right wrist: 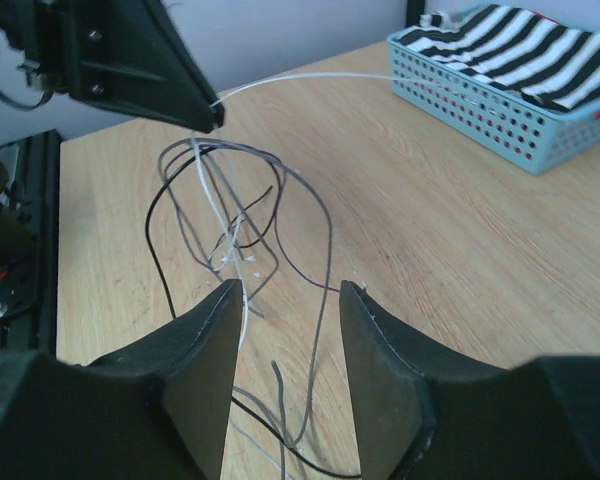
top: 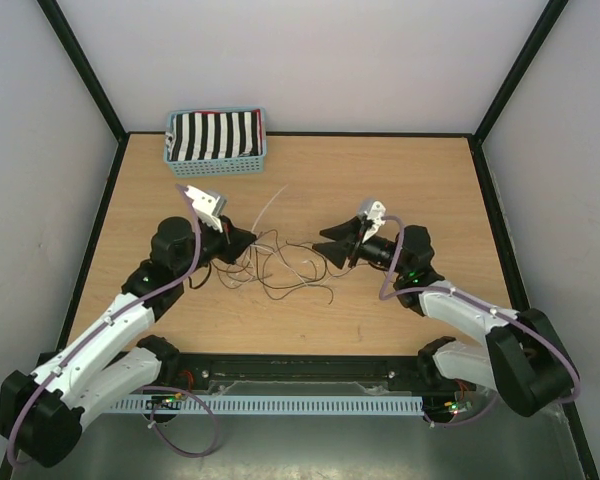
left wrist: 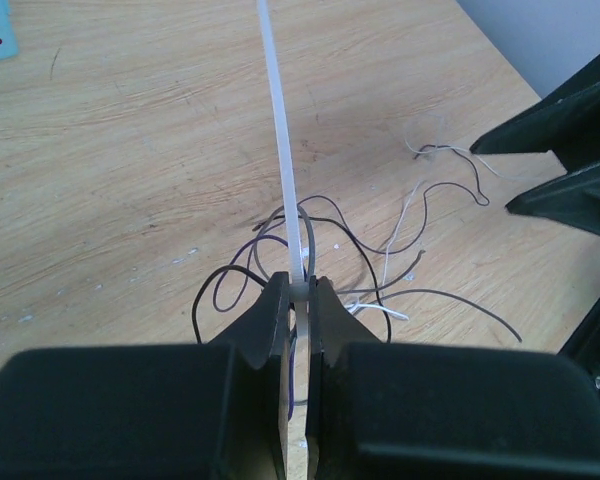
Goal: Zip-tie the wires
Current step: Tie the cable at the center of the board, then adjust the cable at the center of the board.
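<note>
Wires (top: 276, 264) trail beneath parted right fingers (right wrist: 208, 352) — left fingers (left wrist: 268, 322) clamp the zip tie (left wrist: 281, 120).

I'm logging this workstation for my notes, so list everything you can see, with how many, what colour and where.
table: one, light wood, under everything
basket: one, light blue, perforated, far left corner of the table
cloth: one, black-and-white striped, inside the basket
wires: several, mostly dark and a few pale, in a loose tangle mid-table
zip tie: one, white, a long strap reaching from the tangle's left side toward the basket
left gripper: one, black, shut on the zip tie at the tangle's left edge
right gripper: one, black, open, at the tangle's right edge, with strands running beneath its fingers
</note>
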You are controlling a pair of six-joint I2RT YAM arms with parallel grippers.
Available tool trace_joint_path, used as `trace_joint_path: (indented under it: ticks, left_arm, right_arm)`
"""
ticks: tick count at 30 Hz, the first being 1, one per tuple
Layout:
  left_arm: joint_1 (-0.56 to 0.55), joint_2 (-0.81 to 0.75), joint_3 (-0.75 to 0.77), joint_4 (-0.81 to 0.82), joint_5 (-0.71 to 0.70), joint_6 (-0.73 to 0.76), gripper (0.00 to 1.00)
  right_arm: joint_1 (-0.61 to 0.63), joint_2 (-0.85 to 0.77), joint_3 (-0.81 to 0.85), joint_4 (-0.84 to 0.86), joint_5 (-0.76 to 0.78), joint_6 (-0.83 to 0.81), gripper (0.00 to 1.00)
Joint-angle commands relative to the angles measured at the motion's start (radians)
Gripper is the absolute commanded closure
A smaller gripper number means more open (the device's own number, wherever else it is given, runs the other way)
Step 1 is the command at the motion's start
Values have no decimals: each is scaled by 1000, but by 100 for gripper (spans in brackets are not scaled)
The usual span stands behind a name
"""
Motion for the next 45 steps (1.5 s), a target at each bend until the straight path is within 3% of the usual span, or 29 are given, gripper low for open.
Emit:
trace_joint_path:
  ticks: [1,7,13,23,37,39,42,45]
  left_arm:
    - [6,4,46,7,45,4,100]
    - [7,15,57,4,42,-9,100]
    - [7,41,72,-6,20,-34,100]
    - [5,41,69,-9,-20,-85,100]
    - [0,39,61,-6,-30,-116,100]
    - [-2,42,61,-6,-37,-115,100]
    - [-2,43,56,-6,-49,-113,100]
    - [-2,40,52,-6,-61,-114,100]
  right_arm:
    - [54,56,26,136,-59,-107,49]
    - [137,66,8,106,-68,-160,50]
    - [276,36,-69,108,23,-259,44]
    - [423,219,7,208,176,-189,37]
    - [468,500,172,354,231,-59,37]
    - [472,513,182,368,223,-47,44]
    - [475,502,182,354,218,-50,75]
    - [475,454,157,307,244,-87,97]
